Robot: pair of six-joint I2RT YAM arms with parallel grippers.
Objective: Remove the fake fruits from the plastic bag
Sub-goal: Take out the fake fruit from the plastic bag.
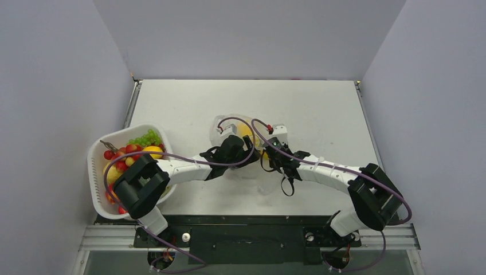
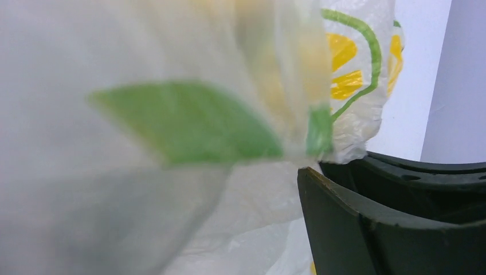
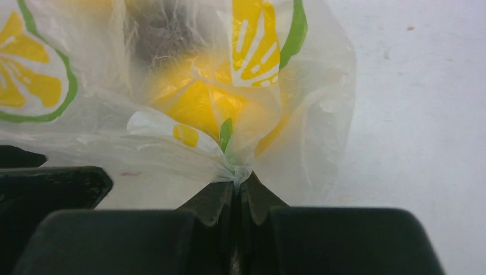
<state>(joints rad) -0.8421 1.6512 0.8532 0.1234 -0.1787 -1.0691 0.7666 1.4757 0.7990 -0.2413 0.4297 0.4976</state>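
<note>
White tabletop (image 1: pixel 321 109), grey walls. Nearest us, the right gripper (image 3: pixel 238 180) is pinched tight on film of the plastic bag (image 3: pixel 309 114). A yellow fake fruit (image 3: pixel 189 100) sits inside, just beyond those fingertips. The left gripper (image 1: pixel 247 150), spread wide, meets the bag's opposite side. We see only lemon-slice prints, no readable writing. The white basket (image 1: pixel 94 172) lies well left of the bag.

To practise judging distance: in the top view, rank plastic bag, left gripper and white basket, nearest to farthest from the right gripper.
1. plastic bag: pinched in the right gripper.
2. left gripper: just to its left.
3. white basket: far left.
</note>
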